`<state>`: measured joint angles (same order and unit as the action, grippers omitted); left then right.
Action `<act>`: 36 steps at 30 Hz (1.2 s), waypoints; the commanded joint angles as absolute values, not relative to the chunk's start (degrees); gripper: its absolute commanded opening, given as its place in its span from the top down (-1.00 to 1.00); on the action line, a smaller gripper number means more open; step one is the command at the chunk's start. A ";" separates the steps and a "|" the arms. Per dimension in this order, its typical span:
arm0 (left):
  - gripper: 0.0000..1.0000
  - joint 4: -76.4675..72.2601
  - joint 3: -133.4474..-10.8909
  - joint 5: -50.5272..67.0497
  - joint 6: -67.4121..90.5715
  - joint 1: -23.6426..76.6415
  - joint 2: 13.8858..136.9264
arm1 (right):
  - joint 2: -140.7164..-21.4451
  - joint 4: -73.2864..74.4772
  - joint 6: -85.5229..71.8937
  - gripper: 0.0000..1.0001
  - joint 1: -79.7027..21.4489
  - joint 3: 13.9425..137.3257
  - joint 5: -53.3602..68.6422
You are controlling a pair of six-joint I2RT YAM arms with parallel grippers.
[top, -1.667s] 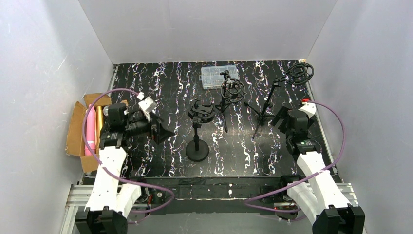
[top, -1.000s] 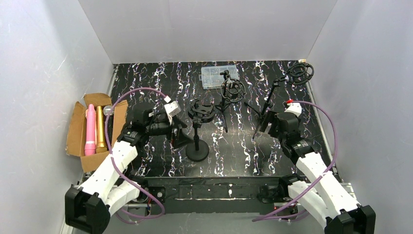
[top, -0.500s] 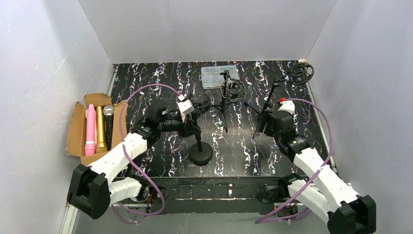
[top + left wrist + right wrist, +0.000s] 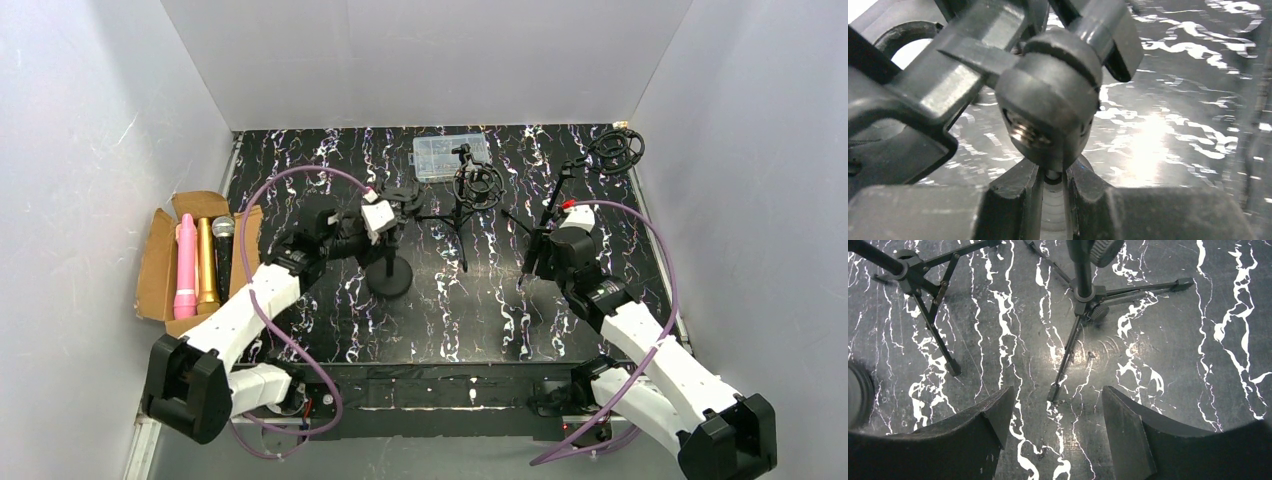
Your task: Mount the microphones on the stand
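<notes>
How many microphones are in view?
3, side by side in the cardboard box: pink microphone leftmost, gold microphone in the middle, black microphone rightmost. More may be hidden.

- Worktop: black surface with irregular white marbled veining; glossy, with a bright reflection in the left wrist view.
- Cardboard box: brown, open at the top, flaps spread outward. It lies at the left edge of the worktop, close to the left wall, with its long side running front to back.
- Clear plastic case: flat, rectangular, transparent, with small divided compartments. It lies closed on the worktop at the far centre, near the back wall. Its contents cannot be made out.
- Enclosure walls: plain white panels at the back, left and right of the worktop.
- Black bar: runs along the near edge of the worktop.
</notes>
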<state>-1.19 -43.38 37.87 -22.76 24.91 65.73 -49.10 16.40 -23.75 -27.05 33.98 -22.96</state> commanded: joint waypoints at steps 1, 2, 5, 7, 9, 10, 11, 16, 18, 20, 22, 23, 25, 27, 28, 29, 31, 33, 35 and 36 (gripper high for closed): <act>1.00 -5.30 -51.19 34.54 -32.47 18.60 69.83 | -49.16 13.45 -22.95 -0.47 -28.75 36.40 -23.89; 1.00 -5.91 -52.77 35.25 -32.37 16.93 71.68 | -49.24 13.22 -22.94 -0.48 -29.23 36.39 -24.17; 1.00 -6.94 -58.17 37.51 -33.30 13.18 77.09 | -49.64 12.55 -22.69 -0.49 -30.32 36.34 -24.56; 1.00 -6.94 -62.51 37.00 -33.38 11.60 81.27 | -49.91 12.16 -22.68 -0.51 -31.07 36.15 -24.76; 1.00 -6.97 -67.53 36.66 -32.44 10.11 86.68 | -49.90 11.49 -22.68 -0.53 -31.68 35.79 -24.88; 1.00 -7.02 -70.26 36.12 -31.72 9.39 89.23 | -49.92 11.08 -22.68 -0.54 -31.99 35.52 -24.87; 1.00 -7.10 -72.91 35.79 -30.69 8.62 91.60 | -49.95 10.62 -22.55 -0.55 -32.26 35.31 -24.61; 1.00 -7.62 -83.13 34.78 -27.13 5.54 101.44 | -50.39 7.68 -21.23 -0.62 -33.54 34.04 -21.71; 1.00 -8.19 -84.52 33.96 -27.40 4.81 103.98 | -51.02 6.33 -20.86 -0.63 -33.61 33.80 -20.02; 1.00 -9.23 -84.72 32.99 -27.04 3.99 105.76 | -52.09 5.13 -20.66 -0.64 -33.94 33.73 -18.79; 1.00 -9.87 -84.65 31.56 -25.88 3.32 107.23 | -53.12 3.83 -20.36 -0.65 -34.22 33.82 -18.05; 1.00 -9.92 -84.51 31.02 -25.63 3.07 107.59 | -53.63 3.17 -20.19 -0.66 -34.41 33.88 -17.77; 0.69 -9.94 -84.23 28.78 -25.59 2.92 108.11 | -54.54 1.28 -19.61 -0.68 -34.90 34.00 -17.06; 0.09 -9.55 -84.33 25.26 -24.43 2.93 108.12 | -55.59 -1.02 -18.71 -0.69 -35.38 34.09 -16.10; -0.02 -8.97 -84.05 24.89 -23.78 2.85 107.59 | -56.28 -2.35 -18.12 -0.70 -35.60 34.18 -15.60; -0.11 -8.74 -83.18 25.02 -23.57 2.74 106.59 | -57.09 -3.61 -17.54 -0.71 -35.82 34.19 -15.11; -0.44 -8.62 -80.77 25.86 -22.59 2.73 104.16 | -58.69 -7.09 -16.26 -0.73 -36.03 34.02 -13.94; -0.75 -8.13 -78.50 26.88 -20.99 2.75 101.56 | -60.83 -11.05 -15.47 -0.74 -35.98 33.96 -13.03; -0.91 -7.22 -76.45 27.33 -19.97 2.73 99.07 | -63.70 -14.54 -15.36 -0.74 -36.03 34.48 -13.16; -0.91 -6.27 -75.51 27.89 -19.95 2.73 97.73 | -65.33 -15.65 -15.31 -0.74 -36.04 35.05 -12.86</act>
<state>-8.34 -78.39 26.92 -22.06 2.92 105.34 -61.28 -5.19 -17.43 -35.75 33.87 -14.68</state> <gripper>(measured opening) 0.938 0.871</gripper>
